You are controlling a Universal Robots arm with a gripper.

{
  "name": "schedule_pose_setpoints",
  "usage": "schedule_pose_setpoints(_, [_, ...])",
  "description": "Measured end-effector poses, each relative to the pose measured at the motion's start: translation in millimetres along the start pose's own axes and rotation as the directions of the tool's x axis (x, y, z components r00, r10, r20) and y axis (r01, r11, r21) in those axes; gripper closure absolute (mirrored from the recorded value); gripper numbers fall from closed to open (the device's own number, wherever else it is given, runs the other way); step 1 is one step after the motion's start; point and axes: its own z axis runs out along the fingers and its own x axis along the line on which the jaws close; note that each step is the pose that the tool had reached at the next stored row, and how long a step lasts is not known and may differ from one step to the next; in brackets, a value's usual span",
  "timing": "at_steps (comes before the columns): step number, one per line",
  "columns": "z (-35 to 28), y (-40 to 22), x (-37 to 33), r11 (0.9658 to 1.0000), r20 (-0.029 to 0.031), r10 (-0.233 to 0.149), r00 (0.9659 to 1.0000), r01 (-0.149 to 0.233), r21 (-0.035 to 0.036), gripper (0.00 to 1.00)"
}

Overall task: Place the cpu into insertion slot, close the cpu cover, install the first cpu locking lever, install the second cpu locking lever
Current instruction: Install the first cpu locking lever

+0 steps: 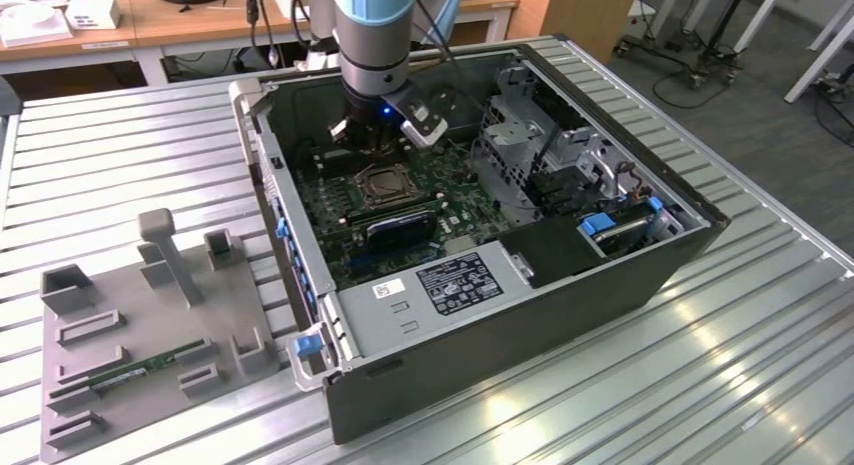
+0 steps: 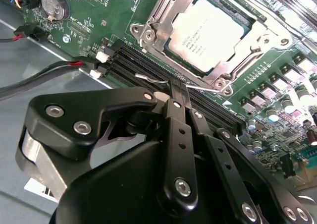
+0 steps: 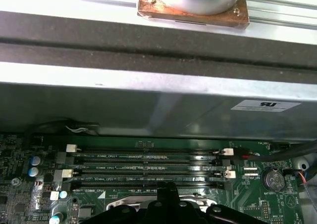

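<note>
Cpu (image 2: pixel 207 31) seated under cpu cover (image 2: pixel 157 16); pincer (image 2: pixel 174 88) narrow at lever (image 2: pixel 163 80) — press it down steadily.

The exterior view looks down from above at the open computer case (image 1: pixel 534 275). Both wrist views sit close over its motherboard (image 2: pixel 99 16), sharing the memory slots (image 3: pixel 148 167).

Open computer case (image 1: pixel 627 285), dark grey, lying on its side on a ribbed metal table (image 1: pixel 120 155). Green motherboard (image 1: pixel 334 200) inside; long black memory slots (image 3: pixel 148 165) with white end clips; round coin battery (image 3: pixel 273 178). Grey fixture tray (image 1: pixel 80 385) beside the case, at the exterior view's left, holding a green memory stick (image 1: pixel 140 369). Wooden desks (image 1: pixel 187 20) behind.
</note>
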Motion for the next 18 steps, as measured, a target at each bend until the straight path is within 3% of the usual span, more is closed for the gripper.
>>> schedule_pose_setpoints(18, [8.7,-0.7,-0.7,1.0,0.0001,0.0,1.0,0.0,0.0001,0.89])
